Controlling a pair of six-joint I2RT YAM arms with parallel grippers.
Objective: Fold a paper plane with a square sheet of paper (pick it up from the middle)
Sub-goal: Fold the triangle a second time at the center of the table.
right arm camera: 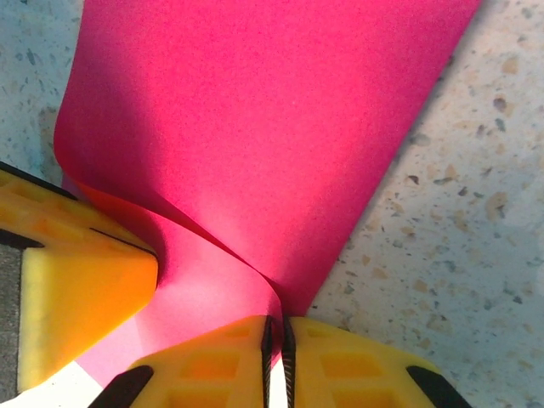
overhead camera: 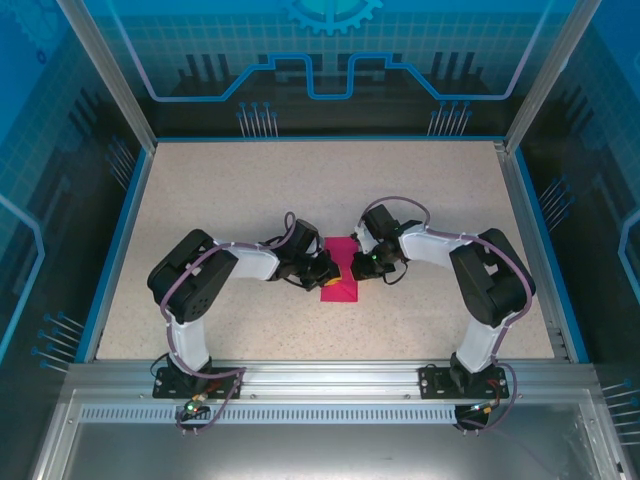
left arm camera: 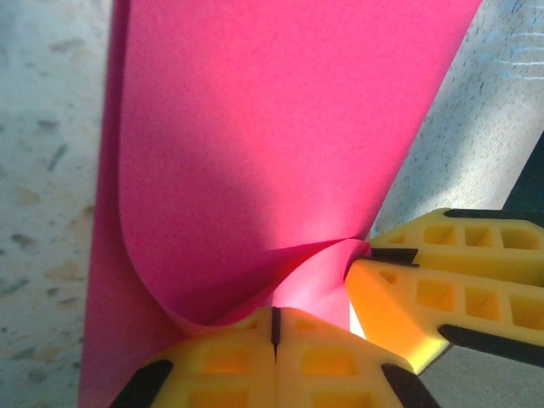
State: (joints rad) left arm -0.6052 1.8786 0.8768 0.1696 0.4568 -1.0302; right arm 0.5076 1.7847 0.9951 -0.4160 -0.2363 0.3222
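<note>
No writing, brand, label or number can be read anywhere. The one sign is a pale blue gear emblem (overhead camera: 335, 12), cut off by the upper edge, on the dark blue back wall (overhead camera: 200, 50) at twelve o'clock beyond the counter (overhead camera: 250, 180), above angular outline graphics (overhead camera: 330, 96).

I have both arms bent inward, elbows flared out and wrists angled toward each other. My left end effector (overhead camera: 322, 270) and right end effector (overhead camera: 352, 266) sit almost tip to tip, the left with its jaws pinched on the square sheet of paper (overhead camera: 338, 287), the right with its jaws still slightly open around it.
</note>
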